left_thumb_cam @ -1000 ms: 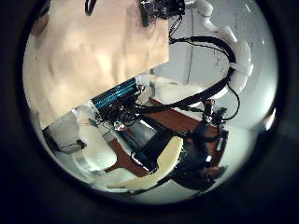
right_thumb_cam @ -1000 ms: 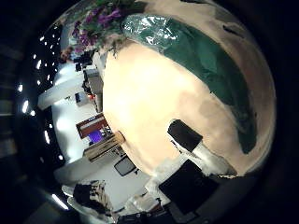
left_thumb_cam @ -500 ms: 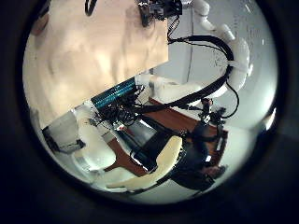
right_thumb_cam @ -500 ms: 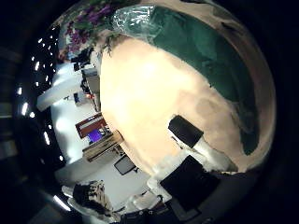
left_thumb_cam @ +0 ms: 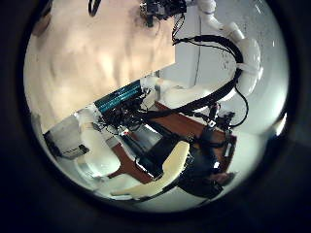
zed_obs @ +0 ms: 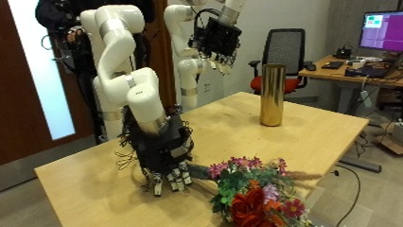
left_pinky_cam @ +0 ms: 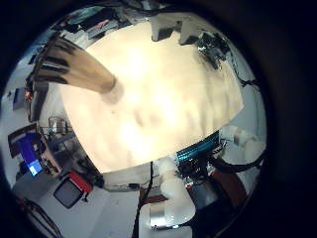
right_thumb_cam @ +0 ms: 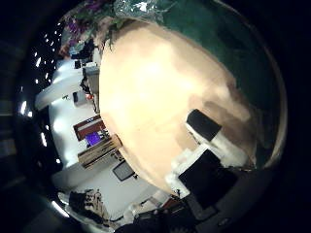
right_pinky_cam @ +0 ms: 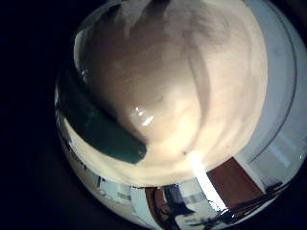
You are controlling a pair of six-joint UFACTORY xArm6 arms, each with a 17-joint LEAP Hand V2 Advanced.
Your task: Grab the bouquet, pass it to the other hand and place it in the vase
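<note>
In the outside view the bouquet (zed_obs: 258, 194) of purple, red and orange flowers lies on the wooden table (zed_obs: 101, 175) near its front edge. My right hand (zed_obs: 164, 158) hangs low over the table just beside the bouquet, fingers relaxed and pointing down, holding nothing. The tall brass vase (zed_obs: 271, 95) stands upright at the table's far side. My left hand (zed_obs: 217, 40) is raised high above the table, open and empty. The right thumb side palm view shows the flowers (right_thumb_cam: 83, 24) and green wrap (right_thumb_cam: 228, 44). The right little finger side palm view shows the wrap (right_pinky_cam: 96, 129). The left little finger side palm view shows the vase (left_pinky_cam: 84, 71).
An office chair (zed_obs: 288, 52) and a desk with a monitor (zed_obs: 378, 33) stand behind the table. The bouquet lies close to the table's front edge.
The right thumb side palm view has shifted: the bouquet now lies nearer the picture's edge, so my right hand has moved a little. The left thumb side palm view has barely changed.
</note>
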